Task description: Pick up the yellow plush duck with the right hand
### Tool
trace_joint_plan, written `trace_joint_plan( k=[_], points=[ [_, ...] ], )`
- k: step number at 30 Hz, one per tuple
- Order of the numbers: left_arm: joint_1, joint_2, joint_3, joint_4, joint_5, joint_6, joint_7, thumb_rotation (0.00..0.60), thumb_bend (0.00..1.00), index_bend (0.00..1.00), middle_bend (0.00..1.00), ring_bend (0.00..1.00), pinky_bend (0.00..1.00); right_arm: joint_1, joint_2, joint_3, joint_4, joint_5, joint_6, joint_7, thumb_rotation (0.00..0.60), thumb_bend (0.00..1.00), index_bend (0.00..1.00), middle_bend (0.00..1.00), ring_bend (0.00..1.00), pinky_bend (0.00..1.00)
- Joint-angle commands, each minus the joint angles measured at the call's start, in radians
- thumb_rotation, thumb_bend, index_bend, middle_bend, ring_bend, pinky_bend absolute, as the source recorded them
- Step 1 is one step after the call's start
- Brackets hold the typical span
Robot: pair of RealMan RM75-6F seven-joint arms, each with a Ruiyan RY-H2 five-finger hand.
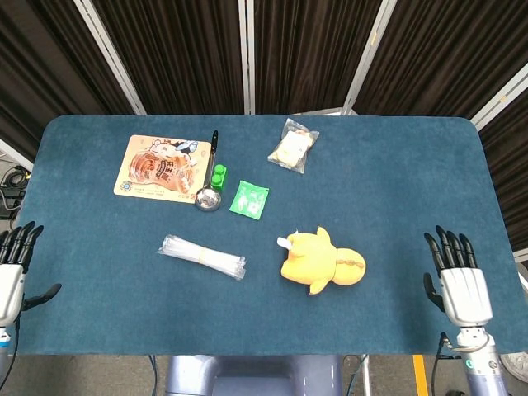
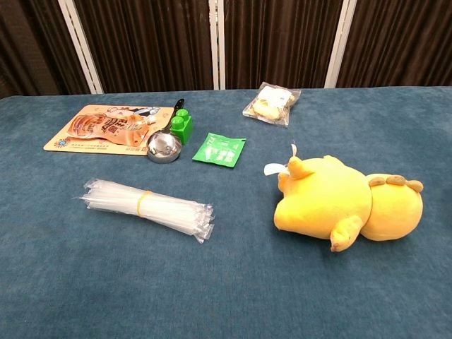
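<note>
The yellow plush duck (image 1: 319, 261) lies on its side on the blue table, a little right of centre near the front; the chest view shows the duck (image 2: 346, 201) at the right with a white tag at its head. My right hand (image 1: 457, 280) hovers over the table's front right corner, fingers partly curled and apart, holding nothing, well to the right of the duck. My left hand (image 1: 11, 271) hangs off the front left edge, fingers spread and empty. Neither hand appears in the chest view.
A bundle of clear plastic straws (image 1: 202, 256) lies left of the duck. Further back are a green sachet (image 1: 249, 199), a metal ladle (image 1: 209, 190) beside green blocks (image 1: 218, 176), an orange snack pack (image 1: 162, 166) and a clear bag of snacks (image 1: 293, 146).
</note>
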Motion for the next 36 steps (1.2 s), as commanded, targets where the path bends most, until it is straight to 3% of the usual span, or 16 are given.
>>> trace_joint_plan(
  k=[1,3,21,29,36],
  points=[
    [0.0,0.001,0.001,-0.002,0.0,-0.001,0.0,0.6,0.14,0.0,0.0,0.0,0.0,0.04,-0.058,0.022,-0.047,-0.008,-0.028,-0.083,0.6,0.94,0.0,0.0,0.0,0.0],
    [0.0,0.003,0.001,-0.004,0.0,-0.002,-0.005,0.6,0.14,0.0,0.0,0.0,0.0,0.058,-0.103,0.031,-0.064,-0.009,-0.036,-0.137,0.6,1.0,0.0,0.0,0.0,0.0],
    [-0.009,0.017,-0.004,0.001,-0.022,-0.032,-0.04,0.6,0.14,0.0,0.0,0.0,0.0,0.142,-0.444,0.025,-0.085,0.055,-0.145,-0.475,0.6,1.0,0.0,0.0,0.0,0.0],
    [-0.018,0.02,-0.009,0.007,-0.045,-0.058,-0.055,0.6,0.14,0.0,0.0,0.0,0.0,0.15,-0.593,0.04,0.058,0.096,-0.125,-0.553,0.6,1.0,0.0,0.0,0.0,0.0],
    [-0.018,0.028,-0.011,0.007,-0.052,-0.061,-0.071,0.6,0.14,0.0,0.0,0.0,0.0,0.143,-0.658,0.038,0.143,0.121,-0.11,-0.554,0.6,1.0,0.0,0.0,0.0,0.0]
  ],
)
